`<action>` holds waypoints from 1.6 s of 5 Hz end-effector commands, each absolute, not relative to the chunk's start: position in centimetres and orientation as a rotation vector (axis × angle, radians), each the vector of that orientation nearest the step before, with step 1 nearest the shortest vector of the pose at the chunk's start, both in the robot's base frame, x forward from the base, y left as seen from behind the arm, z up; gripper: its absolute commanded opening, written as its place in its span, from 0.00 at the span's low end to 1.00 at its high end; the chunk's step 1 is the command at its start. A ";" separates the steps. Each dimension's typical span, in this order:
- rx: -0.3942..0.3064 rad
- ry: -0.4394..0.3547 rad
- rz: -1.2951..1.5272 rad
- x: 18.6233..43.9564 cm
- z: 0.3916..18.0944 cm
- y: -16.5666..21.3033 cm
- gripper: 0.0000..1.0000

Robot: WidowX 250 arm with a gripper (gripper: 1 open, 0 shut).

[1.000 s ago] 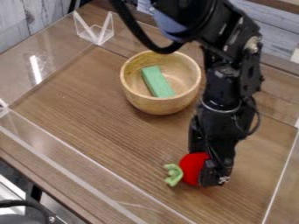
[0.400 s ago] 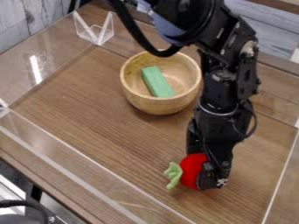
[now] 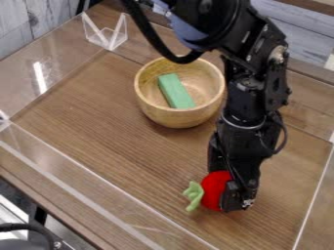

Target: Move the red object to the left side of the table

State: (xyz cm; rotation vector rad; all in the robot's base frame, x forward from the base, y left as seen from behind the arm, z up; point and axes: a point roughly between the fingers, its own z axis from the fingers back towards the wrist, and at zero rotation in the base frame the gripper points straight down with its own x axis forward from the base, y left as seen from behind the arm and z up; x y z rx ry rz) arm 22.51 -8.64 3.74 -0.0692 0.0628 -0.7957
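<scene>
no legible writing; red object [image 3: 213,186] between jaws

Wooden bowl [image 3: 182,105] with a flat green block [image 3: 174,91] inside; clear stand [image 3: 104,33] behind.

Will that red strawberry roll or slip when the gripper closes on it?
The red strawberry looks small and rounded, so it may roll or squirt sideways. Its smooth-looking surface could slip. The open gripper stands around it, which should help.
</scene>
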 end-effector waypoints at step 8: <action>-0.039 0.028 -0.771 22.9 5.3 -8.7 0.00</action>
